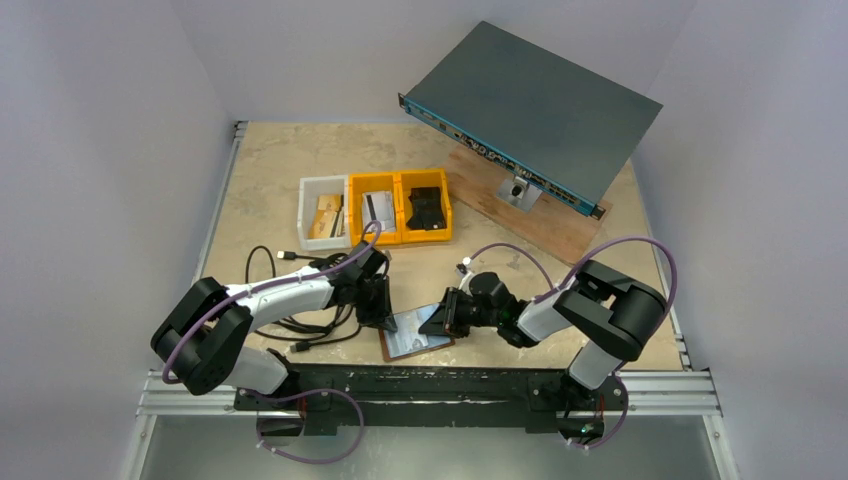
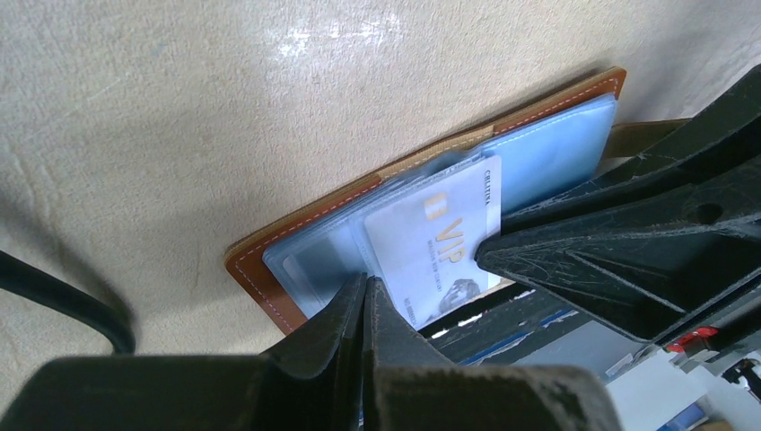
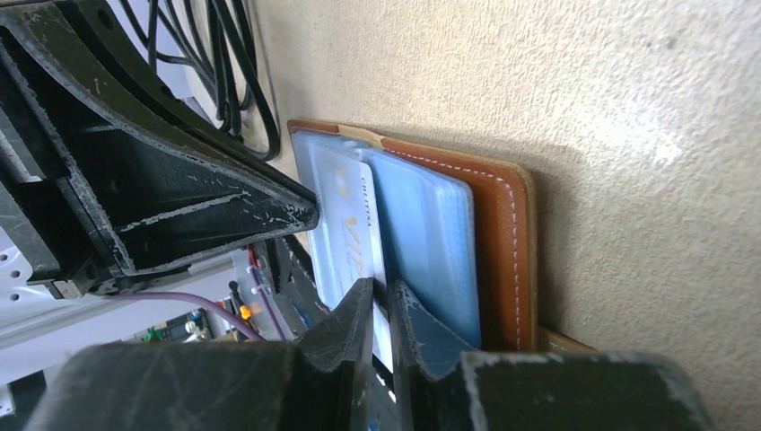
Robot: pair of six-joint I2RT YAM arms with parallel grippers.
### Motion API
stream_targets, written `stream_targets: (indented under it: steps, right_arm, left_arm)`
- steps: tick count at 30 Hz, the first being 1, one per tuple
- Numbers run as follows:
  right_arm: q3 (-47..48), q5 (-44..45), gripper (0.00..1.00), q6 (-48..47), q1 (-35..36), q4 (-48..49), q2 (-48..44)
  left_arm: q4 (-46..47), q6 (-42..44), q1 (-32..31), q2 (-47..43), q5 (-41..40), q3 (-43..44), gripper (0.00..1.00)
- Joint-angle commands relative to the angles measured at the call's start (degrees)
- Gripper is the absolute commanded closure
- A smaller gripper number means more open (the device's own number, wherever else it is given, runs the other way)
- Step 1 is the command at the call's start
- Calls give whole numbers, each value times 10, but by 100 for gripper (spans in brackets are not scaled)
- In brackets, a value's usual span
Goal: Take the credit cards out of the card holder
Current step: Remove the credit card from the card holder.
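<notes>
The brown card holder (image 1: 415, 337) lies open near the table's front edge, its blue clear pockets up (image 2: 260, 269) (image 3: 502, 233). A white credit card marked VIP (image 2: 440, 233) (image 3: 354, 224) sticks partway out of a pocket. My left gripper (image 1: 383, 318) (image 2: 365, 280) is shut with nothing in it, its tips pressing on a pocket at the holder's left end. My right gripper (image 1: 441, 318) (image 3: 381, 285) has its jaws a little apart, one on either side of the VIP card's edge. More credit cards lie in the white bin (image 1: 322, 210) and a yellow bin (image 1: 375, 207).
A second yellow bin (image 1: 425, 228) holds a chunky black object (image 1: 427, 208). Black cables (image 1: 290, 322) lie coiled under my left arm. A grey rack unit (image 1: 530, 105) leans on a wooden board (image 1: 545, 220) at the back right. The metal rail (image 1: 450, 385) runs just below the holder.
</notes>
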Motion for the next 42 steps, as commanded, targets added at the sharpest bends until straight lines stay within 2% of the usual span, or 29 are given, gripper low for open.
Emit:
stream_targets:
  steps: [1, 11, 16, 28, 36, 42]
  right_arm:
    - [-10, -1, 93, 10, -3, 24, 2]
    - [-23, 28, 94, 4, -10, -17, -35]
    - [-18, 12, 86, 5, -11, 2, -22]
    - [-4, -22, 81, 12, -10, 53, 28]
    - [-9, -9, 97, 10, -12, 34, 7]
    - [-17, 22, 100, -8, -15, -24, -28]
  left_arm:
    - [-51, 27, 7, 15, -75, -8, 100]
    - [-68, 34, 7, 17, -89, 0, 100]
    - [-70, 35, 6, 14, -89, 2, 100]
    - [-73, 39, 6, 15, -89, 9, 100]
    - [-76, 38, 7, 19, -92, 9, 100]
    - [-73, 38, 7, 28, -89, 8, 100]
